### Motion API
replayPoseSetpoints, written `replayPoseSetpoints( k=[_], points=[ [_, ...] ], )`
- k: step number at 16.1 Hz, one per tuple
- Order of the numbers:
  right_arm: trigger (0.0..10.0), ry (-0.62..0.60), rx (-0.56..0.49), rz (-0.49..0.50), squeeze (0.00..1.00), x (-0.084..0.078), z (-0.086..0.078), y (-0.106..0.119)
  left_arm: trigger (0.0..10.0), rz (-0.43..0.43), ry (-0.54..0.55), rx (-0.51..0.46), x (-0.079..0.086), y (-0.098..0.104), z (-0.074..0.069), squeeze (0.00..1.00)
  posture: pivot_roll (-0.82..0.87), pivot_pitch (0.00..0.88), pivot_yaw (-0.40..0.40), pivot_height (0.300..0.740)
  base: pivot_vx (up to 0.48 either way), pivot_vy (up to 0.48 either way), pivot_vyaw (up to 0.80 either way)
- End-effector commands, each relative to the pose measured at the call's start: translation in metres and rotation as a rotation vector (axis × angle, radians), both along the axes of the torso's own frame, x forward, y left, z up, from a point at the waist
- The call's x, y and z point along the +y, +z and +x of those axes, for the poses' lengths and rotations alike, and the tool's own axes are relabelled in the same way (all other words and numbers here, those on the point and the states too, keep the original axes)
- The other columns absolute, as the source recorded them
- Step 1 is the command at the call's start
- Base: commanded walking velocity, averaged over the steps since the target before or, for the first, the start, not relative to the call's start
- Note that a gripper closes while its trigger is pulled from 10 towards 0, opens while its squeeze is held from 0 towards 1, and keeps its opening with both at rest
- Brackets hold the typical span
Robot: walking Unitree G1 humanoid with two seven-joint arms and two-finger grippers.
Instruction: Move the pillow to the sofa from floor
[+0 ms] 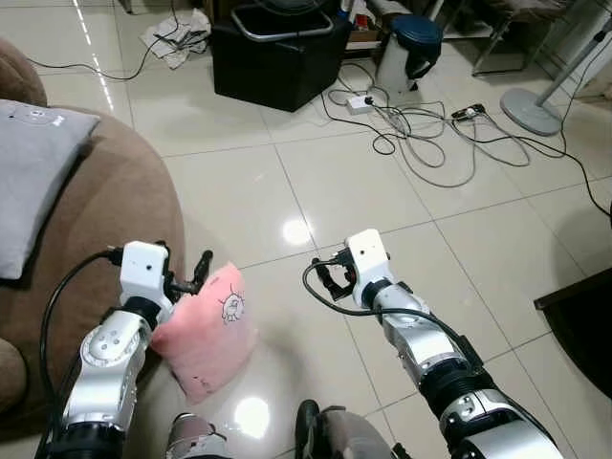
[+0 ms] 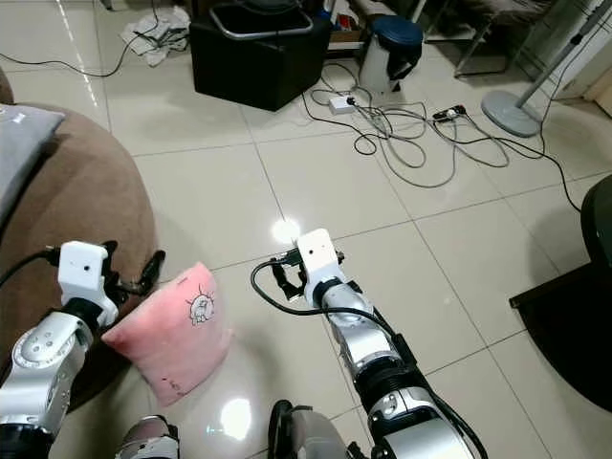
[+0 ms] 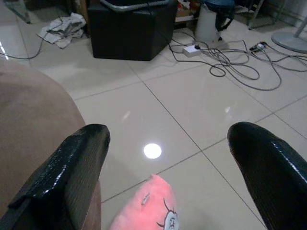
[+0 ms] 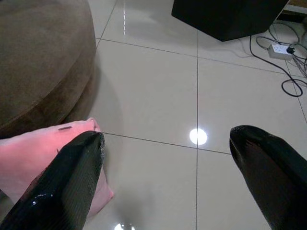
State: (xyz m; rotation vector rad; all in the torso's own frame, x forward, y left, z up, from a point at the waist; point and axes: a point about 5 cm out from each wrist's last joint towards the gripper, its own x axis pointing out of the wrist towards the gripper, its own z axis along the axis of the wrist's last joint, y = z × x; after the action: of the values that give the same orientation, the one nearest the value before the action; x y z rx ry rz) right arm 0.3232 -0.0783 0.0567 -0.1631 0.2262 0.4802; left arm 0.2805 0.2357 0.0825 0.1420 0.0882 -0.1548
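Observation:
A pink pillow [image 1: 206, 330] with a small cartoon print lies on the tiled floor against the base of the brown sofa [image 1: 115, 201]. My left gripper [image 1: 191, 275] hovers just above the pillow's upper corner, beside the sofa, and is open with nothing held. In the left wrist view the pillow's tip [image 3: 148, 211] shows below the spread fingers [image 3: 72, 177]. My right gripper [image 1: 330, 279] is open over bare floor to the right of the pillow. The right wrist view has the pillow [image 4: 33, 153] behind one finger [image 4: 67, 187].
A grey cushion [image 1: 33, 172] rests on the sofa seat. A black box [image 1: 277, 57], a white and blue bin [image 1: 411, 48], tangled cables [image 1: 421, 124] and a fan base [image 1: 531, 110] stand at the far side. Dark furniture [image 1: 583, 325] sits at the right edge.

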Motion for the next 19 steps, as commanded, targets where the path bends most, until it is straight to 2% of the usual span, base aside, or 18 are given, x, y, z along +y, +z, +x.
replayPoseSetpoints(
  k=[1, 5, 7, 9, 12, 19],
  points=[
    [10.0, 0.003, 0.018, -0.009, 0.0, -0.0023, -0.0053, -0.0079, 10.0, -0.008, -0.001, 0.007, -0.0027, -0.0032, 0.0, 0.0, 0.27, 0.181, -0.181, 0.74, 0.0, 0.0, 0.0],
    [10.0, -0.001, 0.009, 0.002, 0.0, -0.0007, -0.0041, -0.0055, 10.0, -0.009, -0.004, -0.004, -0.0037, -0.001, 0.002, 0.0, 0.26, 0.204, -0.177, 0.74, 0.0, 0.0, 0.0],
    [10.0, -0.006, 0.017, 0.002, 0.0, 0.0003, -0.0046, -0.0077, 10.0, -0.003, -0.003, 0.01, -0.0042, -0.0047, 0.001, 0.0, 0.28, 0.175, -0.184, 0.74, 0.0, 0.0, 0.0],
    [10.0, 0.011, 0.007, 0.006, 0.0, 0.0056, -0.0049, -0.0055, 10.0, 0.008, -0.015, 0.004, -0.005, -0.0026, 0.0008, 0.0, 0.27, 0.206, -0.181, 0.74, 0.0, 0.0, 0.0],
    [10.0, 0.007, 0.01, 0.012, 0.0, 0.0016, -0.0044, -0.0056, 10.0, -0.006, 0.005, 0.009, 0.0006, -0.005, -0.0049, 0.0, 0.27, 0.21, -0.181, 0.74, 0.0, 0.0, 0.0],
    [10.0, 0.039, -0.003, 0.004, 0.0, 0.003, -0.0013, -0.002, 10.0, 0.015, -0.005, -0.007, -0.0029, -0.0025, 0.0006, 0.0, 0.28, 0.186, -0.191, 0.74, 0.0, 0.0, 0.0]
  ],
)
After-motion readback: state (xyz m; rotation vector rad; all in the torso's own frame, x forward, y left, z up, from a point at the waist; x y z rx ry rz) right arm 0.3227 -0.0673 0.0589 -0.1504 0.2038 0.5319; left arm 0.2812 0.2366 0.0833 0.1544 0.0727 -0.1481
